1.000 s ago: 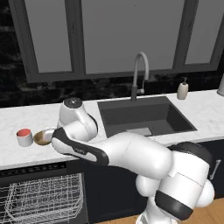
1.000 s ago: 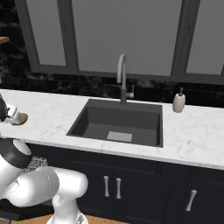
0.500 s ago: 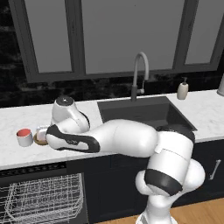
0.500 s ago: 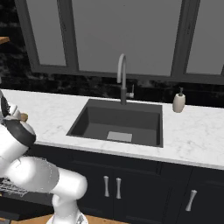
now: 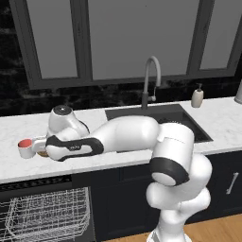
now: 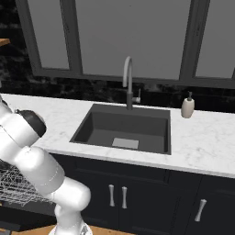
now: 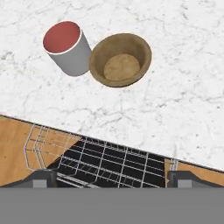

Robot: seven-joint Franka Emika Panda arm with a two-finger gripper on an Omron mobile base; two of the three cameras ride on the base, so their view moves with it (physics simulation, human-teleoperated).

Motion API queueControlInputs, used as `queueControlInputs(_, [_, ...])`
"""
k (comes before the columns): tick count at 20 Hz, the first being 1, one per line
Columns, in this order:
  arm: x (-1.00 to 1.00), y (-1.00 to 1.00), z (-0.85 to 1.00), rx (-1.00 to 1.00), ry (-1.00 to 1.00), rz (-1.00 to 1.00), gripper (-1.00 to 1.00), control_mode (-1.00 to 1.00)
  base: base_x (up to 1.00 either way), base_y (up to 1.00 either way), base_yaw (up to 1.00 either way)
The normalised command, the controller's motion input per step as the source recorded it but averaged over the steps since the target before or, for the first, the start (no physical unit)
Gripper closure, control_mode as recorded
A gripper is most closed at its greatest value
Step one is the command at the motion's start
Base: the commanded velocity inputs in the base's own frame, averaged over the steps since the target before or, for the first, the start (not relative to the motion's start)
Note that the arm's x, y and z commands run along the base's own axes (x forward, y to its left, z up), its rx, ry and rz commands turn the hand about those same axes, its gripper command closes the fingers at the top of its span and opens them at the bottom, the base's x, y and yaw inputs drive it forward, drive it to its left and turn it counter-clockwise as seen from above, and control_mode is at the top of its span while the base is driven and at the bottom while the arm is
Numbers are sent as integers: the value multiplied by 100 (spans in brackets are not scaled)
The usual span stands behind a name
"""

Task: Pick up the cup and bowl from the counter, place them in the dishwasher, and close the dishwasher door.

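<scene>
Two vessels stand on the counter (image 7: 175, 109), touching side by side: the cup (image 7: 66, 48), upright, its red interior holding nothing, and the bowl (image 7: 121, 60), likewise empty. Both sit near the counter's front edge, above the dishwasher (image 5: 47, 215), whose white wire rack (image 7: 105, 164) carries no items. Gripper (image 7: 111, 178) hovers over the edge, fingers spread wide, gripping nothing. Sink (image 6: 124, 131) basin is bare.

A soap dispenser (image 5: 197, 97) stands beside the faucet (image 5: 150, 81).
</scene>
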Motion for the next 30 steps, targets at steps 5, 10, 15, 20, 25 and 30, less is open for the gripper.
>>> queueControlInputs(5, [19, 39, -4, -2, 2, 2, -100, -100, 0, 0, 0])
queueControlInputs(10, [22, 37, -1, 0, -1, 0, -100, -100, 0, 0, 0])
queueControlInputs(15, [29, 36, 0, -2, 1, 0, -100, -100, 0, 0, 0])
queueControlInputs(20, [24, 35, 14, -6, 6, 0, -100, -100, 0, 0, 0])
queueControlInputs(25, [24, 20, 22, -6, 14, 0, -100, -100, 0, 0, 0])
queueControlInputs(30, [38, 3, -2, -1, 5, 0, -100, -100, 0, 0, 0])
